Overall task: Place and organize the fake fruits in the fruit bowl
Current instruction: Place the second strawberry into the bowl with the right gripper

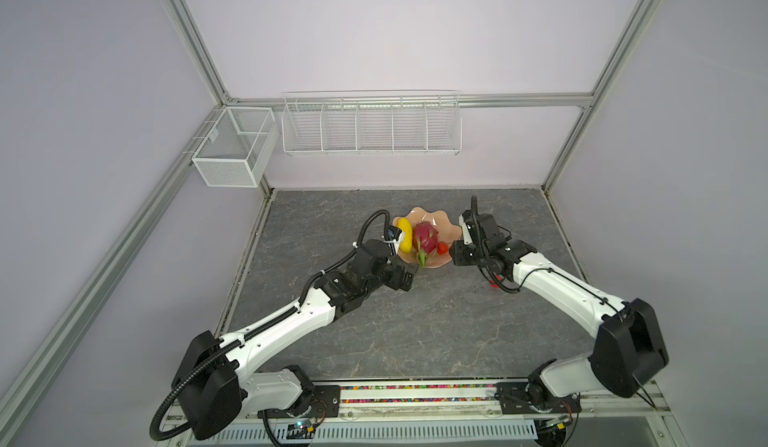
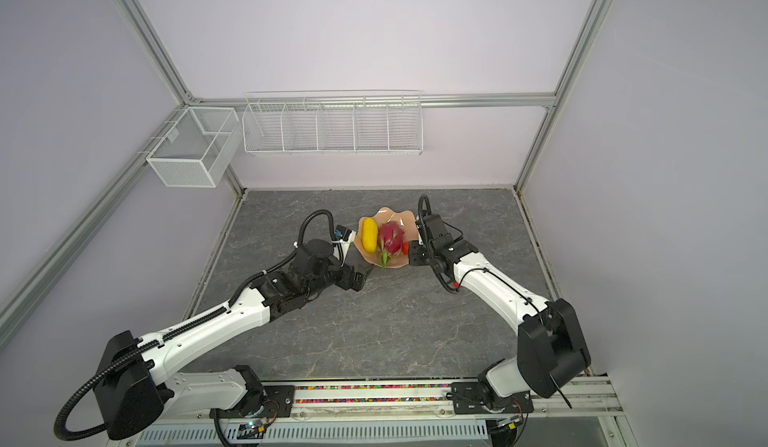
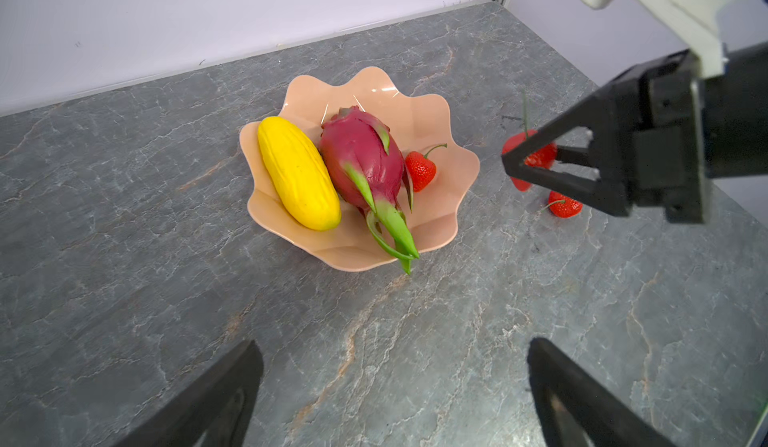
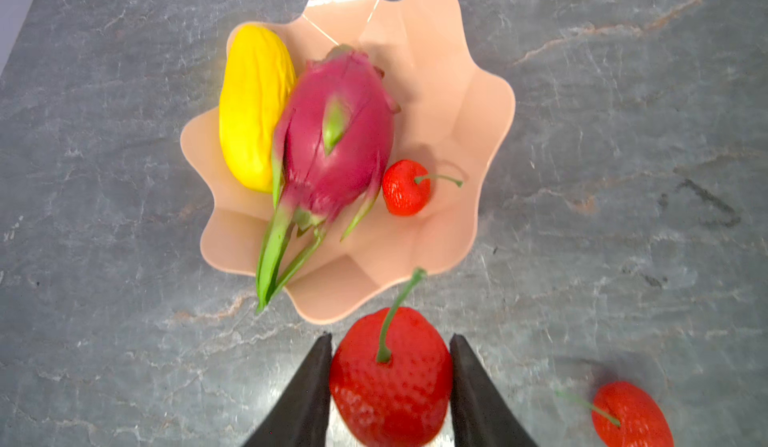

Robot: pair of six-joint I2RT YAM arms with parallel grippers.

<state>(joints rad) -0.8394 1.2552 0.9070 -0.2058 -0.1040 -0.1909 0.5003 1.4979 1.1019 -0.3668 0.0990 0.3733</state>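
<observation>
The peach-pink fruit bowl stands mid-table. In it lie the yellow oblong fruit, the magenta dragon fruit with its green tip over the rim, and one red strawberry. My right gripper is shut on a second strawberry, just outside the bowl's rim. A third strawberry lies on the table beside it. On the bowl's other side my left gripper stays open and empty over bare table.
A white mesh basket hangs at the back left. A long white wire rack hangs on the rear wall. Aluminium frame posts border the grey stone-pattern tabletop, and both arms reach in from the front.
</observation>
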